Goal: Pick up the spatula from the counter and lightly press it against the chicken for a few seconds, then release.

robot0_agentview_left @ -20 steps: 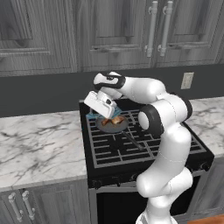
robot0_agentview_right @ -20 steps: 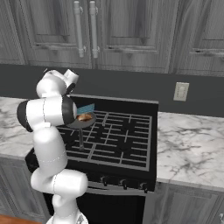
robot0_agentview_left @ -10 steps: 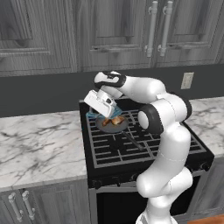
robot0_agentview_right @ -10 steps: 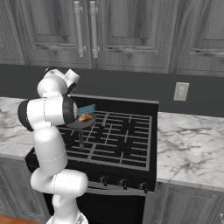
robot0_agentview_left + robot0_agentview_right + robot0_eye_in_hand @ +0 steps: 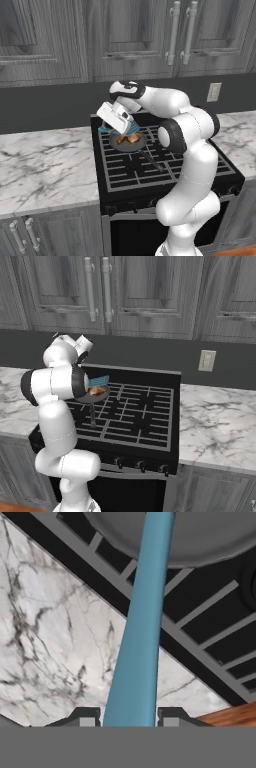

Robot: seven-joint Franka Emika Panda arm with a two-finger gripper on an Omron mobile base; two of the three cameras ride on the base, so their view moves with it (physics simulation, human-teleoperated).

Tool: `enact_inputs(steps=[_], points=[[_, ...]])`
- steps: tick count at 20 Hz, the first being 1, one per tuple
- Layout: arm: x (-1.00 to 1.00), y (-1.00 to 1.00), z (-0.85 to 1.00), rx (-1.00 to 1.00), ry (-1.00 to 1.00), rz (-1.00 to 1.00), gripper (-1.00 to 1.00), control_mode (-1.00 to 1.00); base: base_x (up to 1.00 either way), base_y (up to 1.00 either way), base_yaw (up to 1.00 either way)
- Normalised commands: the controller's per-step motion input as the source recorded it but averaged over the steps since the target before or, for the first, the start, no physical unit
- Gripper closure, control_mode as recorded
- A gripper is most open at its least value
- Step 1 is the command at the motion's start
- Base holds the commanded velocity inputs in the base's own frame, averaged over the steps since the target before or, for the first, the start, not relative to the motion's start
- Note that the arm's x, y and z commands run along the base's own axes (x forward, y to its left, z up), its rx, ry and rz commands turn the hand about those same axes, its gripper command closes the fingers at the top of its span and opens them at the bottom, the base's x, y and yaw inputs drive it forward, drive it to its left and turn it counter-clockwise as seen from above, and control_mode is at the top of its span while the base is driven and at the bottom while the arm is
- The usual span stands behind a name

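Observation:
A blue spatula (image 5: 140,637) runs from between my fingertips (image 5: 85,716) up to the rim of a grey pan (image 5: 200,537). My gripper (image 5: 128,717) is shut on its handle. From the base cameras the gripper (image 5: 121,131) hangs over the back left of the stove, beside the pan (image 5: 129,146). In that pan lies a brown piece of chicken (image 5: 129,139). The spatula's blue blade (image 5: 99,380) lies just above the chicken (image 5: 97,390); whether it touches I cannot tell.
The pan's long dark handle (image 5: 152,161) points toward the front of the black stove grate (image 5: 150,172). Marble counter (image 5: 45,165) lies left of the stove and more (image 5: 215,421) to its right. Grey cabinets (image 5: 150,35) hang above.

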Motion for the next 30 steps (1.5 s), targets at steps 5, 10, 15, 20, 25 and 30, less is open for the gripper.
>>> enact_inputs(steps=[5,10,15,20,25,30], points=[[0.00,0.00,-0.16,0.05,0.01,0.00,1.00,-1.00,0.00,0.00,0.00],[0.00,0.00,-0.19,0.04,0.01,0.00,1.00,-1.00,0.00,0.00,0.00],[0.00,0.00,-0.14,0.01,0.00,0.00,1.00,-1.00,0.00,0.00,0.00],[0.00,0.00,-0.02,0.00,0.00,0.00,1.00,-1.00,0.00,0.00,0.00],[0.00,0.00,0.00,0.00,0.00,0.00,1.00,-1.00,0.00,0.00,0.00],[0.00,0.00,0.00,0.00,0.00,0.00,1.00,-1.00,0.00,0.00,0.00]])
